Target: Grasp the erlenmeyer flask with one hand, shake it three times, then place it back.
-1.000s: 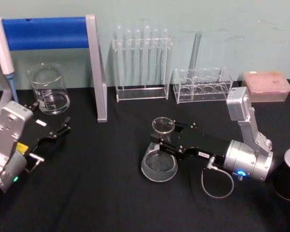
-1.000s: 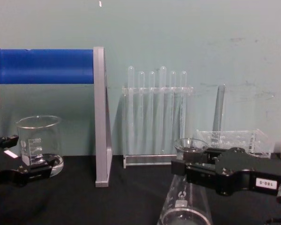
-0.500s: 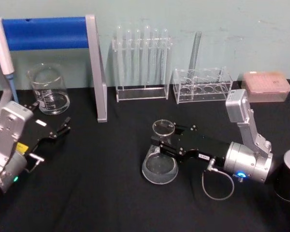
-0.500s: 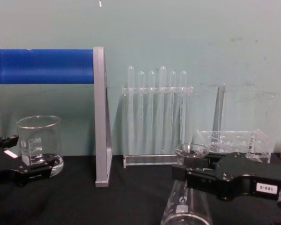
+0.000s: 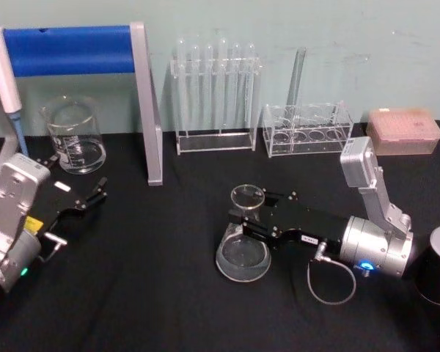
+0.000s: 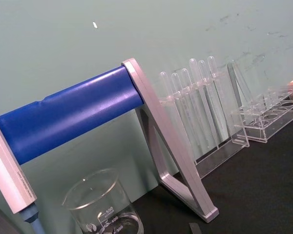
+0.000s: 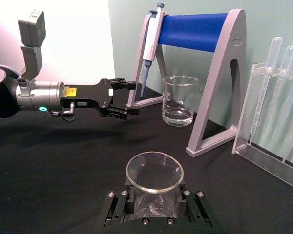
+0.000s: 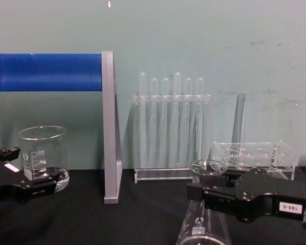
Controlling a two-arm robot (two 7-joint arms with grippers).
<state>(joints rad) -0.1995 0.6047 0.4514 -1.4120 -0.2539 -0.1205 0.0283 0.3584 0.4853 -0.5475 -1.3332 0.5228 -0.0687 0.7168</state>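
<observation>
- So, the right gripper (image 5: 246,218) comes in from 3 o'clock, jaws clamped snug on the neck of the erlenmeyer flask (image 5: 242,257), just under its flared rim.
- Flask is upright, slightly toward 5 o'clock from the middle of the black surface (image 5: 169,293), well apart from the beaker (image 5: 75,136) at 10. Base sits low; can't tell if it touches down.
- Left gripper (image 5: 92,198) is parked at 9 o'clock, jaws parted, holding nothing.
- My guess: somewhere in the shake/put-back part. If shakes are left, it needs a lift and short swings with a firm pinch; if done, set the base flat, open up, back out toward 3 without clipping the rim.
</observation>
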